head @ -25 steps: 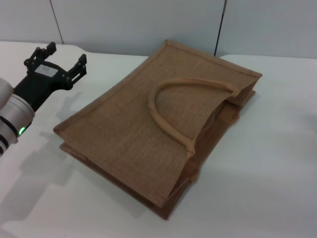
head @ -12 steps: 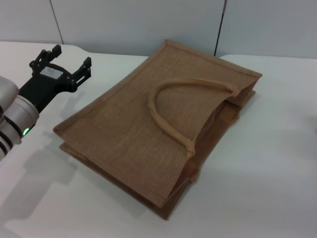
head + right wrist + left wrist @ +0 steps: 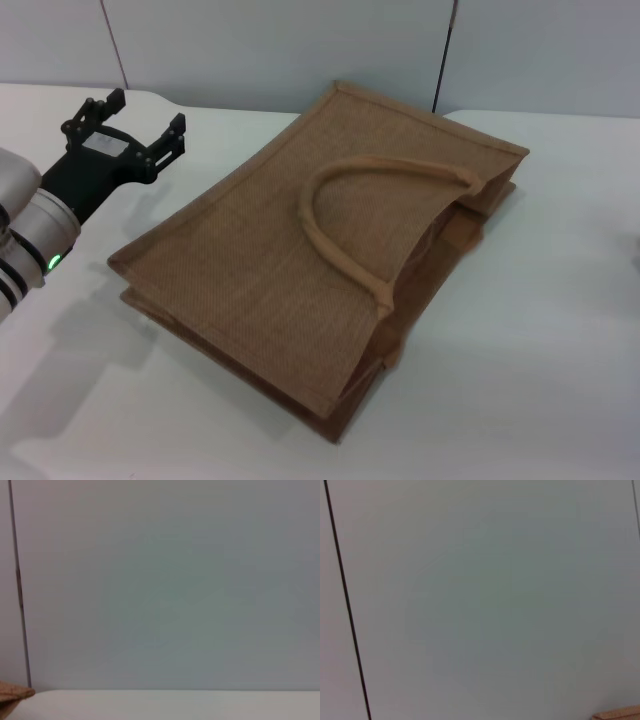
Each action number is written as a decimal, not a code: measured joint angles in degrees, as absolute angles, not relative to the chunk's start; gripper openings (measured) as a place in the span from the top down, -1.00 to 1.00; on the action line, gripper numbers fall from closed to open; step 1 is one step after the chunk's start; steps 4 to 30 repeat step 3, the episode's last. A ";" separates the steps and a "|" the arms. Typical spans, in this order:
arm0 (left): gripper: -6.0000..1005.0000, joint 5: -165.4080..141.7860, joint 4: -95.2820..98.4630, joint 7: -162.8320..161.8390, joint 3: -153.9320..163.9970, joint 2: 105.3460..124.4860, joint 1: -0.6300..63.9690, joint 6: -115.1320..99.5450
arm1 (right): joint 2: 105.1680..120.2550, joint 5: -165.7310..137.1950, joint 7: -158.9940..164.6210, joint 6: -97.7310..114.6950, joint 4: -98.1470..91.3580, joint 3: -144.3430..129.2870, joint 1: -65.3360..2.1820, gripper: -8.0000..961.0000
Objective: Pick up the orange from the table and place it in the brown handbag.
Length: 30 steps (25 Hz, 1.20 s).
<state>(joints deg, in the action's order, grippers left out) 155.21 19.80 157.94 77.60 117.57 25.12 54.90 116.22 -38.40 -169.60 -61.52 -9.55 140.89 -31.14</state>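
Note:
The brown handbag (image 3: pixel 320 250) lies flat on the white table (image 3: pixel 540 300) in the head view, its looped handle (image 3: pixel 345 215) on top and its mouth toward the right. A corner of it shows in the left wrist view (image 3: pixel 617 714) and in the right wrist view (image 3: pixel 12 695). The orange is out of view in every frame. My left gripper (image 3: pixel 140 120) is open and empty, raised over the table just left of the bag's far left edge. My right gripper is out of view.
A grey wall panel (image 3: pixel 300 40) with dark seams stands behind the table. The wrist views show mostly this wall (image 3: pixel 480 600). The table's far edge (image 3: pixel 175 692) shows in the right wrist view.
My left gripper has barely moved and stays open. The bag has not moved.

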 joint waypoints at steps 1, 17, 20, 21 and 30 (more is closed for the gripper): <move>-0.68 155.21 19.63 157.94 77.60 117.57 25.24 54.87 | 116.21 -38.41 -169.60 -61.40 -9.55 140.89 -31.17 -0.80; -0.68 155.21 19.38 157.94 77.60 117.56 25.40 54.81 | 116.20 -38.41 -169.60 -61.37 -9.55 140.89 -31.21 -0.80; -0.68 155.21 19.38 157.94 77.60 117.56 25.40 54.81 | 116.20 -38.41 -169.60 -61.37 -9.55 140.89 -31.21 -0.80; -0.68 155.21 19.38 157.94 77.60 117.56 25.40 54.81 | 116.20 -38.41 -169.60 -61.37 -9.55 140.89 -31.21 -0.80; -0.68 155.21 19.38 157.94 77.60 117.56 25.40 54.81 | 116.20 -38.41 -169.60 -61.37 -9.55 140.89 -31.21 -0.80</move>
